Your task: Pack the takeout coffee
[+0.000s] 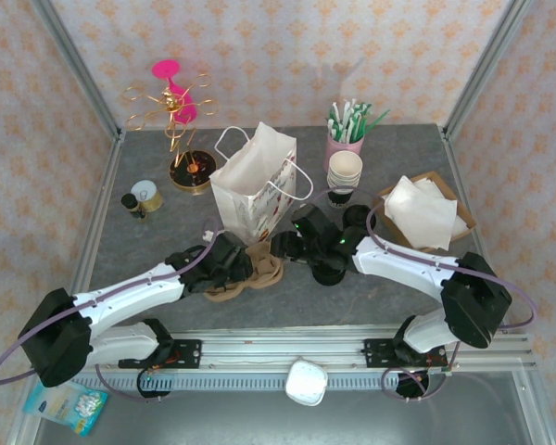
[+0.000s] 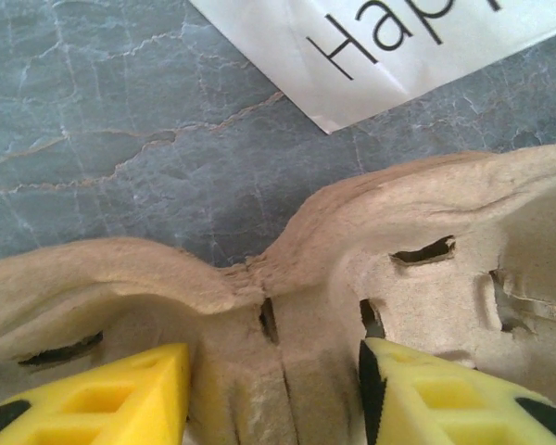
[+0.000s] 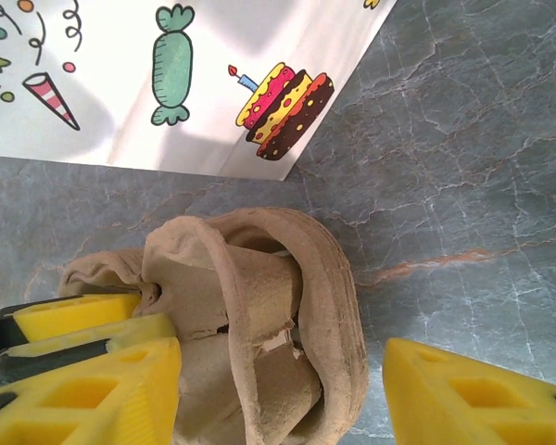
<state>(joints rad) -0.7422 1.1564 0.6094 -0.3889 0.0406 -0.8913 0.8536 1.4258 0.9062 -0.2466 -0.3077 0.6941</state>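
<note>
A brown pulp cup carrier (image 1: 259, 272) lies on the grey table just in front of the white party-print paper bag (image 1: 255, 185). My left gripper (image 1: 230, 262) comes in from the left. In the left wrist view it (image 2: 273, 371) is part open over the middle web of the carrier (image 2: 352, 250). My right gripper (image 1: 285, 248) stands open over the carrier's right end. One finger sits against the carrier (image 3: 259, 306) and the other is clear of it over bare table. A round black shape (image 1: 328, 270) sits under the right arm. I cannot tell whether it is the takeout coffee.
The paper bag (image 3: 167, 74) stands close behind the carrier. A stack of cream-rimmed cups (image 1: 345, 171), a pink holder of straws (image 1: 345, 139) and a box of napkins (image 1: 424, 213) are at the back right. A gold stand (image 1: 173, 107) and small tins (image 1: 146, 195) are at the back left.
</note>
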